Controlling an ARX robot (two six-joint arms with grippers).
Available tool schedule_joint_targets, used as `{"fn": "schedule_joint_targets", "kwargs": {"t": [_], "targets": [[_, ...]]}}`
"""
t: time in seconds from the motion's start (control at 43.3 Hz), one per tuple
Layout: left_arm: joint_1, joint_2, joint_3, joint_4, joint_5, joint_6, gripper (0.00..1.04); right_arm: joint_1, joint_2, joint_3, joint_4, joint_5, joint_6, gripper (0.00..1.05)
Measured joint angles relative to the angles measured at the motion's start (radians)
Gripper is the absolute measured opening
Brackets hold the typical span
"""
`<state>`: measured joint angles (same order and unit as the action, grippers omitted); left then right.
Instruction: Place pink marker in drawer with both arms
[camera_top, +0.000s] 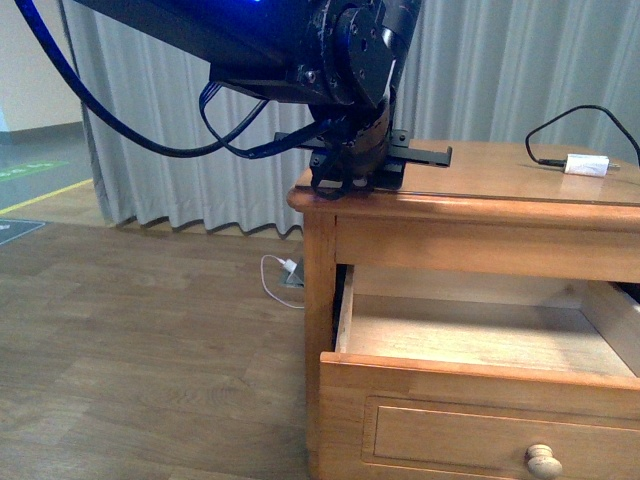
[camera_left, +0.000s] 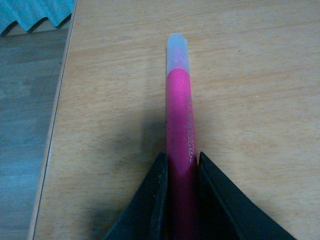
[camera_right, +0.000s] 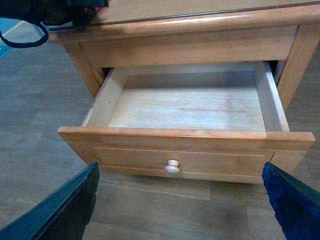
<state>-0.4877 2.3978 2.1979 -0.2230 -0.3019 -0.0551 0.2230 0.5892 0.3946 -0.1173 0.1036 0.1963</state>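
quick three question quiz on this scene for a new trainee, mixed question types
1. True or false: the drawer is pulled open and holds nothing.
2. What does the left gripper have between its fingers? A: a spoon. B: the pink marker. C: a key.
3. Fill in: the right gripper, in front of the drawer, is ____ (open or shut).

Key: 1 true; 2 B; 3 open.

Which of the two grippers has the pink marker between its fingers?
The left gripper: its fingers press both sides of the pink marker on the cabinet top. The right gripper is wide open, empty, facing the open drawer.
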Motion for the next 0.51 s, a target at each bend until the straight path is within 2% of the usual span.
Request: {"fn": "schedule_joint_targets", "kwargs": {"t": [0.046,0.254,0.508], "targets": [[0.004,-0.012,-0.020,0.018,0.017,0.002,0.15,0.000,0.000,0.000,0.000,0.000,0.000,0.96],[0.019,-0.116,-0.225,0.198,0.172,0.021,0.15,0.000,0.000,0.000,0.000,0.000,0.000,0.96],[0.031,-0.349,-0.538,0.396,0.437,0.127,0.15,0.000,0.000,0.000,0.000,0.000,0.000,0.96]]}}
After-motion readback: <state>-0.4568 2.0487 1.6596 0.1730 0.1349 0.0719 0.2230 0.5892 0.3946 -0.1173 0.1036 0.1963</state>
